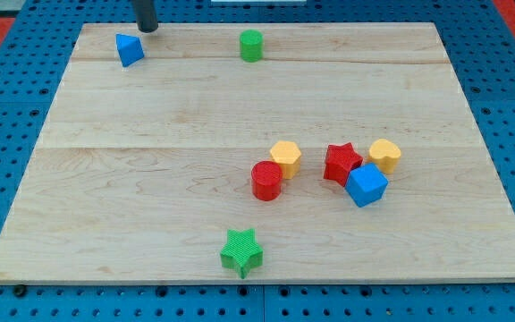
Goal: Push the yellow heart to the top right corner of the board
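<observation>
at the view's top left, my tip (147, 29) is seen resting at the far edge of the table (150, 197), just above and to the right of a blue triangular block (129, 49), close to it but not clearly touching. no fingers are fitted, so no released or clenched state can be told; only the dark rod is shown.

further right along the top edge, a green cylinder (251, 45) is placed on its own. near the view's bottom, a green star (241, 251) is set apart from everything else.

right of centre, a cluster is found: a red cylinder (266, 181) is touching, or nearly touching, a yellow hexagonal block (285, 158) above and to its right. next, a red star (341, 163) is pressed against a blue cube (366, 185) at its lower right. the yellow heart (384, 155) is located at the cluster's right end, just beside the red star and just above the blue cube, well apart from the tip and from the top right corner.
</observation>
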